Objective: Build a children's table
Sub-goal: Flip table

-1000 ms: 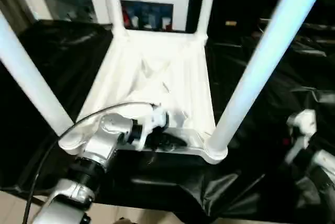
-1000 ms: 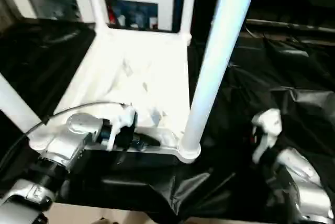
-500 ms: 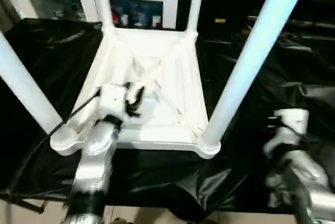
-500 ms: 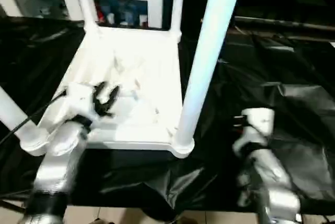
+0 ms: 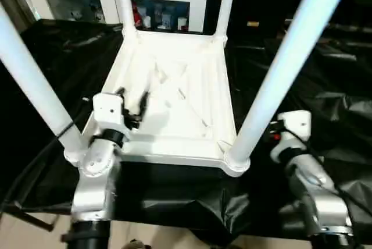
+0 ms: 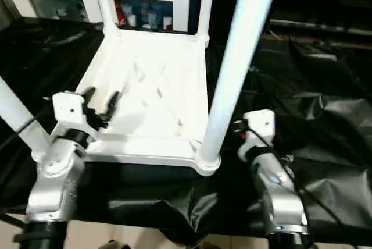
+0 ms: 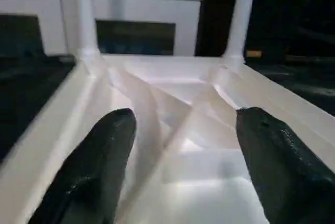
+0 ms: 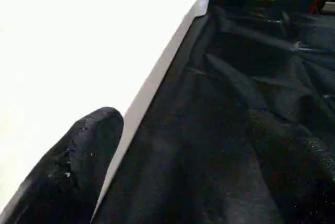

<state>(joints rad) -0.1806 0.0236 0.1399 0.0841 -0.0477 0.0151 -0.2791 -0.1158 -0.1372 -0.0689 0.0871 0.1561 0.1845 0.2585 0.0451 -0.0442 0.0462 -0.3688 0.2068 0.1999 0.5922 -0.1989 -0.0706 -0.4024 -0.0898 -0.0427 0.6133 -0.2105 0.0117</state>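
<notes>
On the black-draped work table (image 5: 52, 57) the children's table (image 5: 174, 95) lies upside down with four legs up. From the head, left gripper (image 5: 132, 106) hovers spread over its ribs; the right wrist view adds right gripper (image 8: 199, 156), spread wide, empty, beside the tabletop's outer wall.

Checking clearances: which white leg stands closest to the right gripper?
The near-right white tapered tube leg, beside the right gripper; the other three stand farther left or back.
</notes>
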